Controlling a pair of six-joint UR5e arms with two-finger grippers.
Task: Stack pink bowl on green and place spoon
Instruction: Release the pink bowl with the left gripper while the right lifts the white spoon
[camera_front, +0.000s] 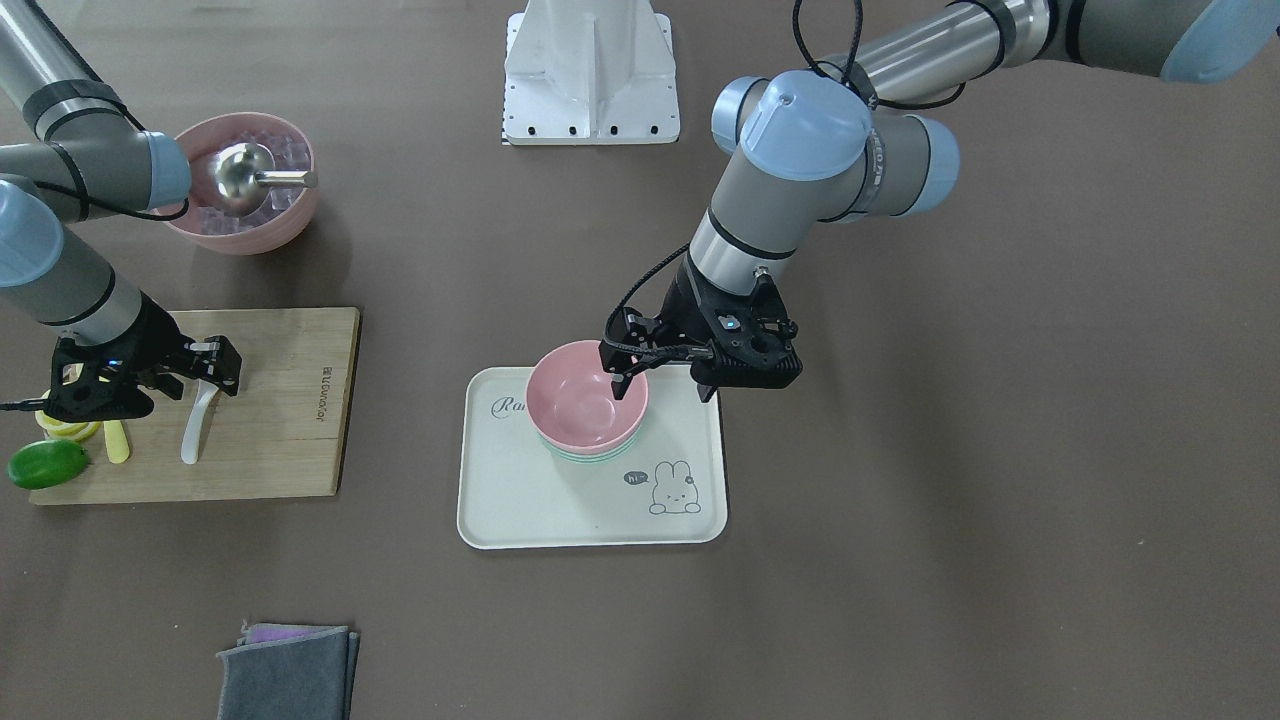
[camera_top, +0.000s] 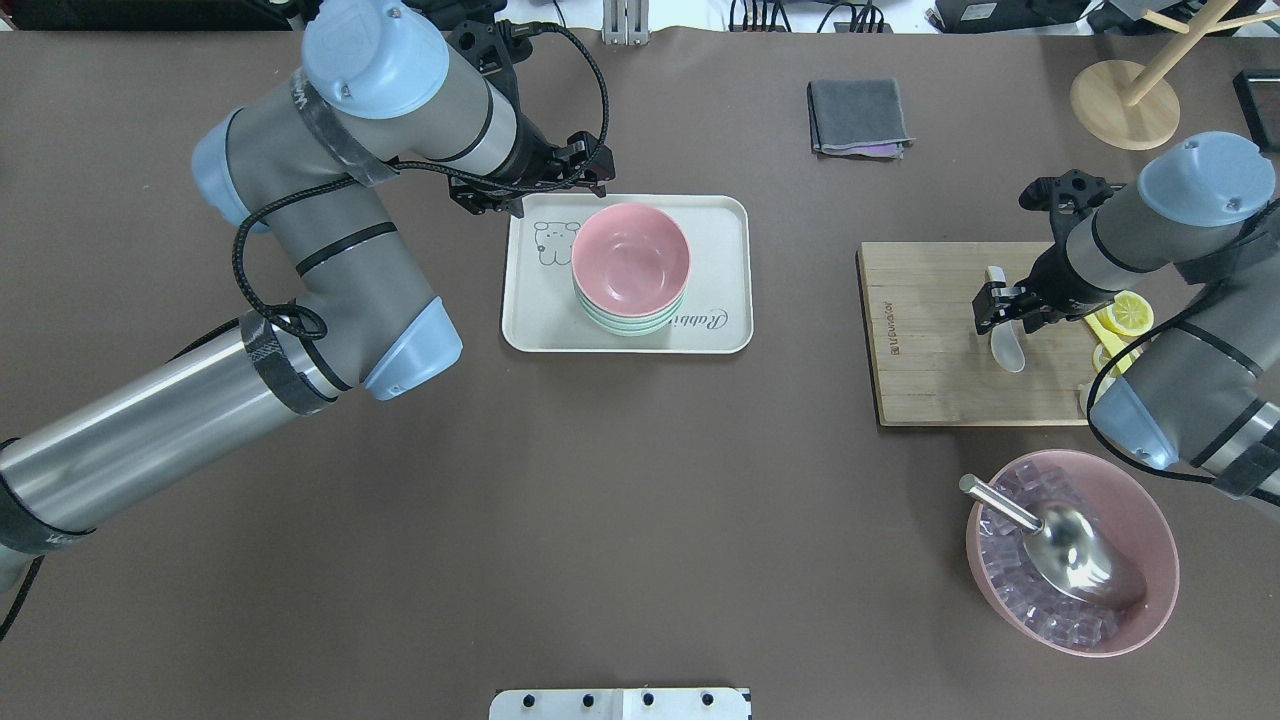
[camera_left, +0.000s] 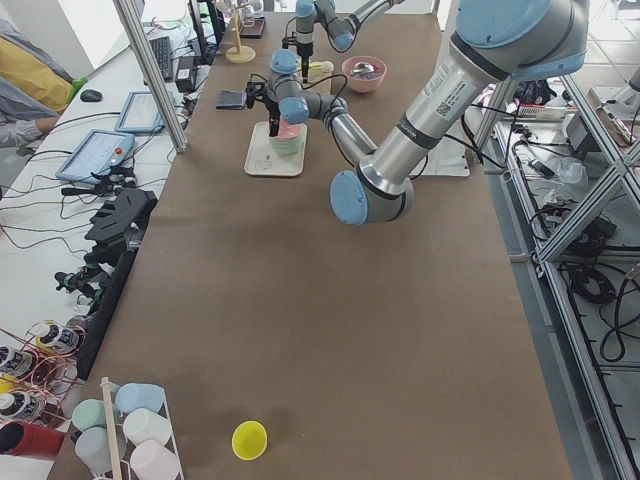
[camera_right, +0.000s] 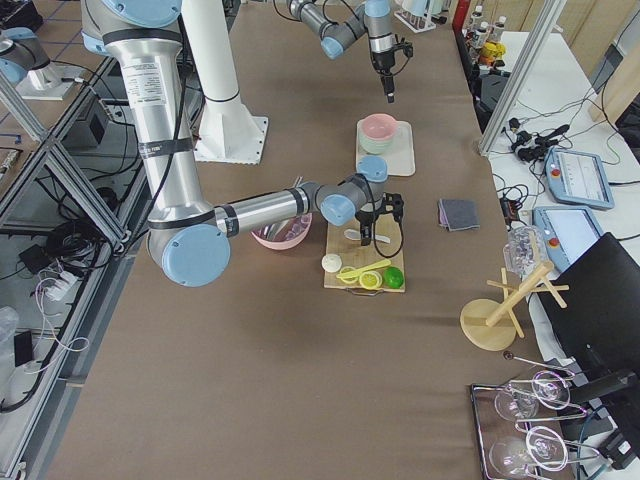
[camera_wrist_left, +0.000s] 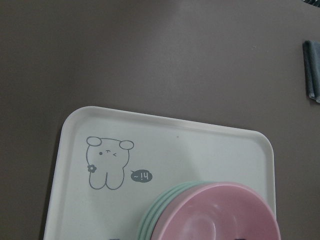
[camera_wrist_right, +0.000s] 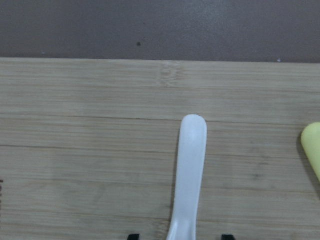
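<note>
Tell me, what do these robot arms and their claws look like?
The left arm and right arm match: silver and grey tubes, pale blue joint caps, black bands, and a loose black cable on each. The left gripper and right gripper are black and angular, with two fingers each.

Pink bowl, green bowls — rabbit-printed cream tray; white spoon — wooden board.

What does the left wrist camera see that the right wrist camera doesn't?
Only the left wrist camera shows the tray with its bunny drawing, the pink bowl sitting on the green bowls, and a grey cloth at the edge. Only the right wrist camera shows the white spoon lying on the wooden board, plus a bit of something yellow. Both show the brown table.
</note>
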